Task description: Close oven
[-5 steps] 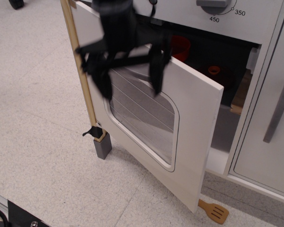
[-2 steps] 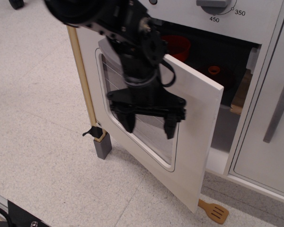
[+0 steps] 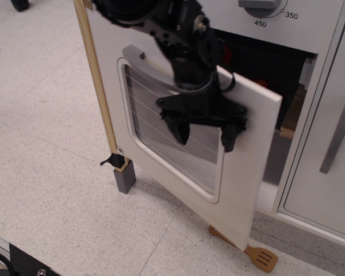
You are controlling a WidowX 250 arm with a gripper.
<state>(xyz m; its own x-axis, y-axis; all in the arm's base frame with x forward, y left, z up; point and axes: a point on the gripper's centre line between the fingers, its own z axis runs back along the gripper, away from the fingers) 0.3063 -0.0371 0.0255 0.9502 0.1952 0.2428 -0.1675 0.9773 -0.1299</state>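
Note:
The white oven door (image 3: 241, 190) hangs partly open, hinged at the left. It has a rounded clear window (image 3: 161, 138) crossed by thin wires and a grey bar handle (image 3: 139, 57) near its top. Behind its free right edge the dark oven cavity (image 3: 287, 86) shows. My black gripper (image 3: 204, 133) is open, its two fingers (image 3: 180, 129) spread. It is right in front of the outer face of the door over the window's right part. It holds nothing.
A narrower white cabinet door with a vertical grey handle (image 3: 338, 135) stands to the right. A wooden spatula (image 3: 259, 257) lies on the floor under the door's lower corner. A wooden post (image 3: 100, 98) with a grey foot (image 3: 125, 179) stands at the left. Oven knob (image 3: 259, 6) above.
My gripper has come down from the door's top edge to the front of the window and moved right. The door has swung further toward the oven, narrowing the gap.

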